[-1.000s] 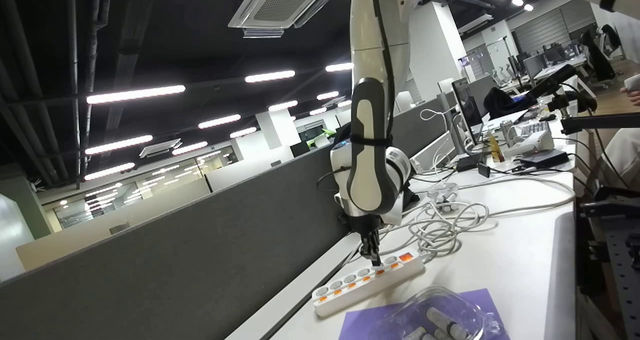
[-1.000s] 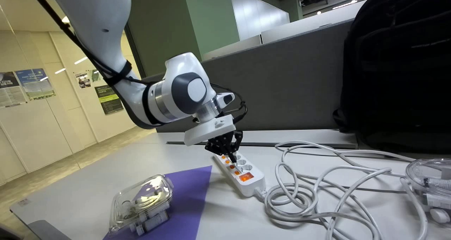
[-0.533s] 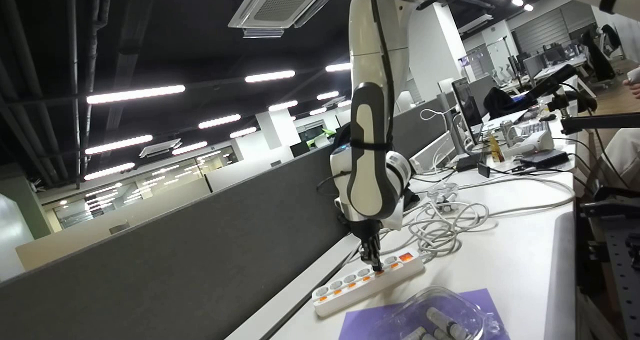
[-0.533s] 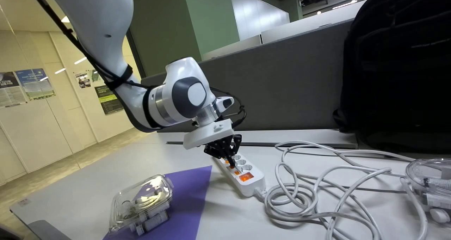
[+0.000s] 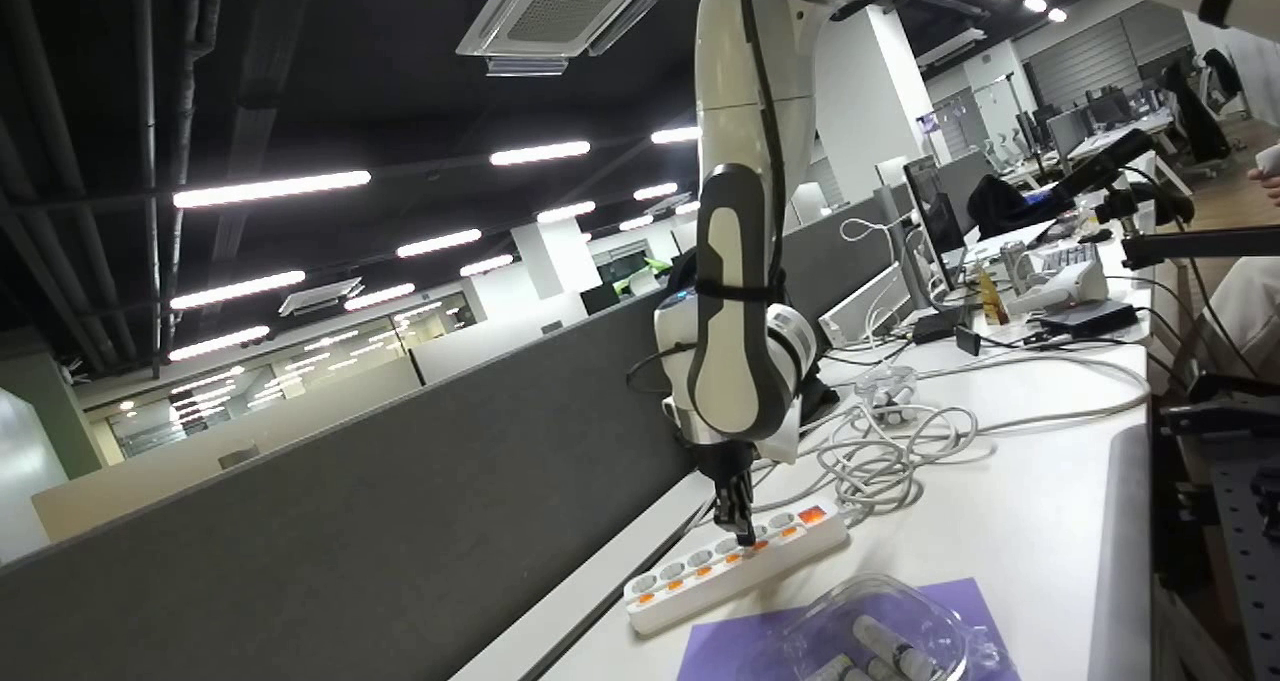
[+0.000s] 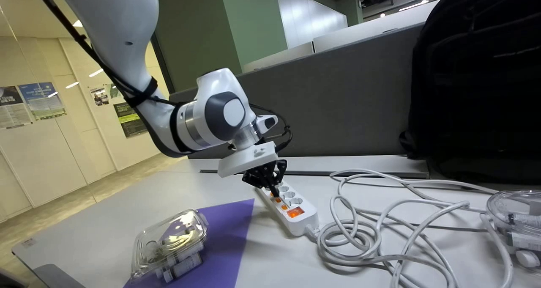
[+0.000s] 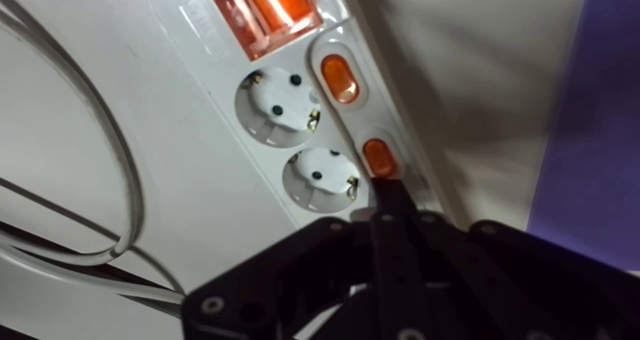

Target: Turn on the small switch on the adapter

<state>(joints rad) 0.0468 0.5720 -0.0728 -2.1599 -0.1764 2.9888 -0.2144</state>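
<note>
The adapter, a long white power strip (image 5: 735, 586) (image 6: 305, 226) (image 7: 217, 65), lies on the desk in both exterior views. It has a row of round sockets, small orange switches beside them, and a large orange switch (image 6: 295, 212) (image 7: 280, 3) with a small yellow light at the cord end. My gripper (image 5: 745, 540) (image 6: 275, 194) (image 7: 391, 184) points down at the strip, shut and empty. In the wrist view its tip overlaps the lower end of the second small switch (image 7: 380, 159); I cannot tell whether it presses. The first small switch (image 7: 340, 79) is uncovered.
Loose white cables (image 5: 880, 461) (image 6: 359, 245) lie coiled at the strip's cord end. A purple sheet (image 5: 960, 611) (image 6: 230, 233) (image 7: 595, 130) with a clear box (image 5: 880, 586) (image 6: 169, 241) lies beside the strip. A grey partition (image 5: 400, 521) (image 6: 338, 102) stands behind.
My gripper has come down closer to the strip, then shifted slightly along it, away from the large switch. The strip and the other things have not moved.
</note>
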